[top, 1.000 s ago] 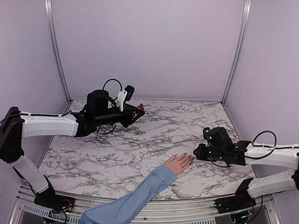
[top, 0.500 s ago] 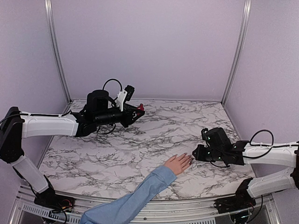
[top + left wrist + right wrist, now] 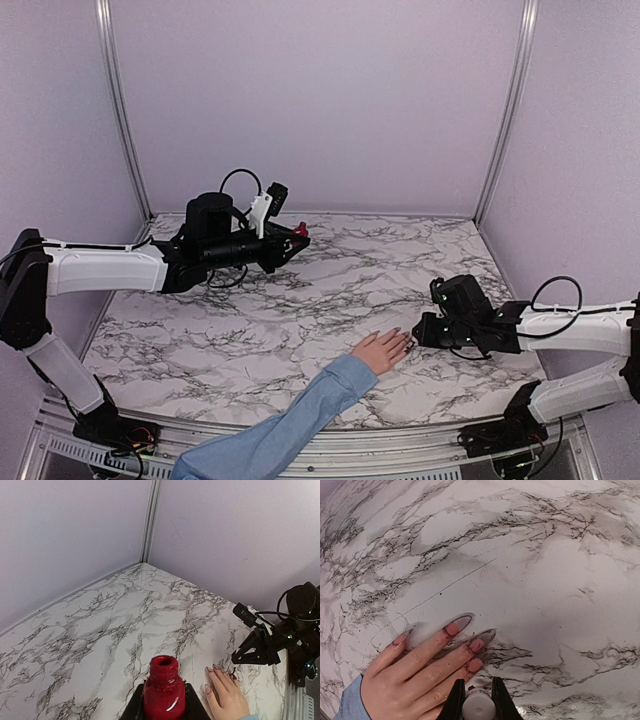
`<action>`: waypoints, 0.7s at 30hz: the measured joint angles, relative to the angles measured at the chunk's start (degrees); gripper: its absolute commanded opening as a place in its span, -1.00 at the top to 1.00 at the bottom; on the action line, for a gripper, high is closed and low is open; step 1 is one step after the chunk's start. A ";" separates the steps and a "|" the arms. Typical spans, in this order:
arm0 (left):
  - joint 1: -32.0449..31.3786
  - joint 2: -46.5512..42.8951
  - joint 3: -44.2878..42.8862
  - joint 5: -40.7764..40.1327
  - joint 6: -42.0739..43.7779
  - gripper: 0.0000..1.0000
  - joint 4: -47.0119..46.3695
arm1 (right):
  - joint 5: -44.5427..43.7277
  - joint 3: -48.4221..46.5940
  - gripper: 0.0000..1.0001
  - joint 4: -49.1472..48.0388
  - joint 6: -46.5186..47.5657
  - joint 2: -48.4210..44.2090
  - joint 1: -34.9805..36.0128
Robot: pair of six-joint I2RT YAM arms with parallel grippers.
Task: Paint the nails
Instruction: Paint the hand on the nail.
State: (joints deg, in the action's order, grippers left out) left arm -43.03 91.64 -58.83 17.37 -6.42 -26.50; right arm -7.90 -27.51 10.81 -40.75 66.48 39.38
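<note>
Marble-veined tabletop point(image 3: 300, 300): a light-skinned hand point(image 3: 382, 352) in a light blue sleeve point(image 3: 290, 425) lies palm down near the front edge. Its fingers point toward the right gripper point(image 3: 416, 334), which hangs low just beside the fingertips.

From the right wrist camera, the nails point(image 3: 476, 645) lie directly ahead of that gripper and a little to its left. The nearest pinkish nail sits just above the jaws. The fingers' long axis runs diagonally from lower left to upper right, so the nails fan across the view, the outermost one far off to the left.

The right gripper's fingers point(image 3: 456, 700) are pressed tight on a small white cap point(image 3: 478, 707), by the look of it the handle of the polish brush. The bristles themselves cannot be made out.

The left gripper point(image 3: 297, 237) is well apart, over the back middle of the table. It is clamped around an uncapped red nail-polish bottle point(image 3: 161, 690), held upright above the marble.

The right arm is plainly the nearer of the two. The coming stroke appears to depend on laying the brush along a finger's diagonal line, from nail base toward tip, rather than across it. The nail closest to the jaws is the likeliest to be reached with the smallest shift.
</note>
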 measured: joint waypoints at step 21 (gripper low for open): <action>0.00 0.00 0.00 0.00 0.02 1.00 0.00 | -1.64 -0.02 1.00 2.01 -0.20 -0.74 0.00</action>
State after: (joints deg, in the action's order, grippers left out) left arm -43.03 91.64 -58.83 17.37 -6.39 -26.50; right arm -9.54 -27.53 12.82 -40.95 65.73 39.38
